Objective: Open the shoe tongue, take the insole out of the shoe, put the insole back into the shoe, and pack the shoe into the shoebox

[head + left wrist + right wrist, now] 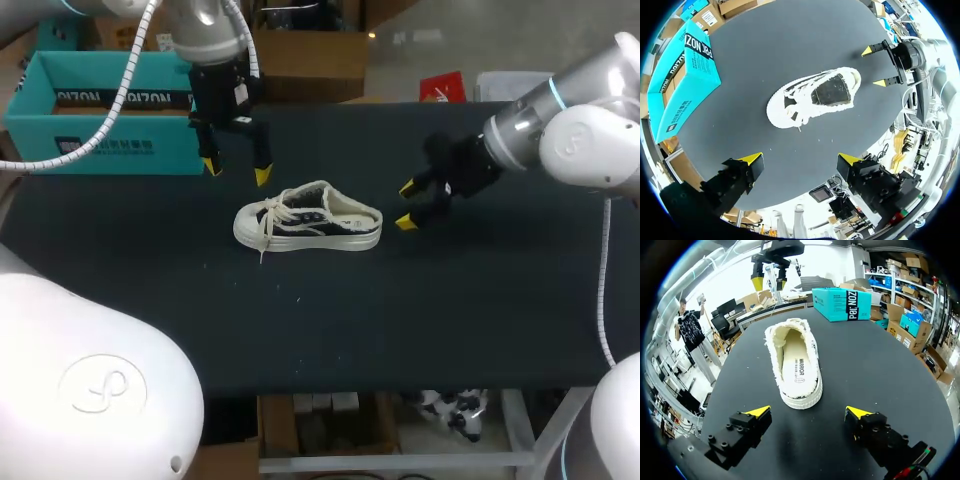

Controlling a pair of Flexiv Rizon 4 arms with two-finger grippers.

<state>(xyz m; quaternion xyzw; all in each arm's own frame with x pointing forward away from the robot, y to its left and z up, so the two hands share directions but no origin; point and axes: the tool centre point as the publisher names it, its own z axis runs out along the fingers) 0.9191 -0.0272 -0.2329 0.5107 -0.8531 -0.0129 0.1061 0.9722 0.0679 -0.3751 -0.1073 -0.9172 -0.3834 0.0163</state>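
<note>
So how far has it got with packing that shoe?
Nothing looks finished. The shoe lies on the table, insole inside it, outside the shoebox. Nothing is in hand: the left tool and right tool are open and empty. Whether the insole was already out and back, I cannot tell; packing remains.

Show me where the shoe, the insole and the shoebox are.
shoe [308, 220], head view, on its side panel.
insole [795, 367], right wrist view, on its middle, inside the shoe.
shoebox [110, 140], head view, on its teal front wall.
</note>
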